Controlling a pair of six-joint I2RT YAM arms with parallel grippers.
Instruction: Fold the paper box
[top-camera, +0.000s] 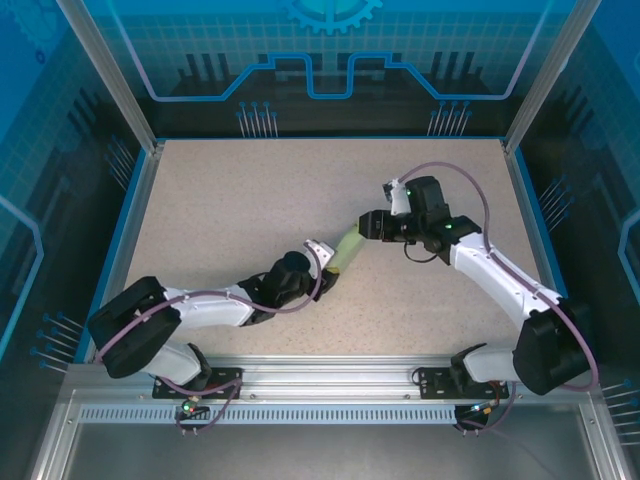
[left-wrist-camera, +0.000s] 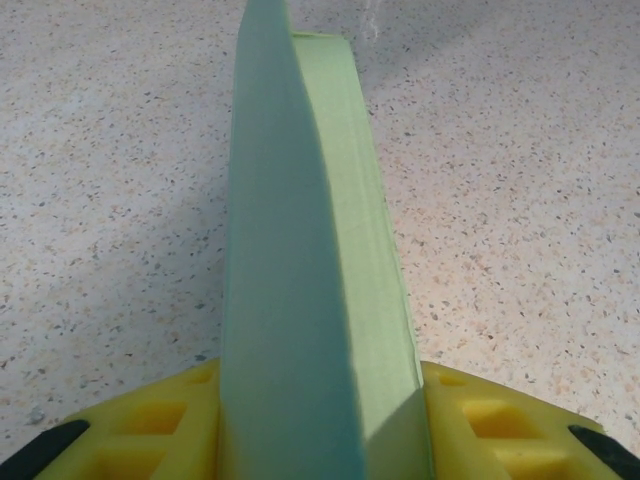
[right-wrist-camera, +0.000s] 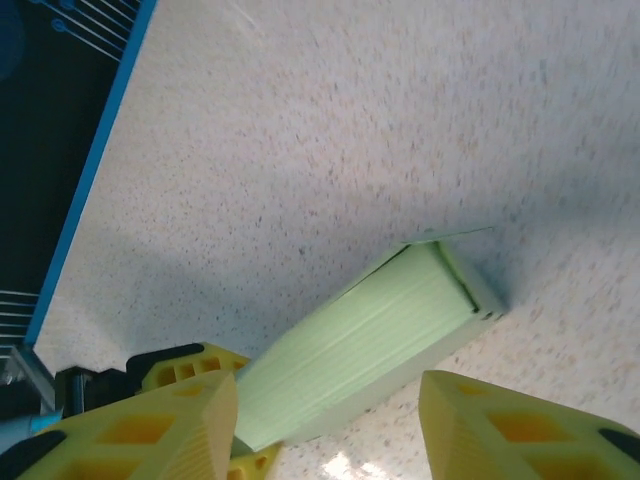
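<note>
The paper box (top-camera: 348, 248) is a pale green, long flat carton held off the speckled table (top-camera: 250, 190) near its middle. My left gripper (top-camera: 322, 257) is shut on its lower end; in the left wrist view the box (left-wrist-camera: 300, 250) rises straight out from between the yellow fingers (left-wrist-camera: 160, 420). My right gripper (top-camera: 368, 224) hovers at the box's upper right end, open. In the right wrist view the box (right-wrist-camera: 370, 340) lies just beyond the spread fingertips (right-wrist-camera: 500, 420), its far end flap (right-wrist-camera: 470, 290) still open, sticking out past the box's end.
The table has a blue rim (top-camera: 135, 215) on the left and a dark wall behind. An aluminium rail (top-camera: 320, 385) carries the arm bases at the near edge. The right arm's cable (top-camera: 470, 185) loops above its wrist.
</note>
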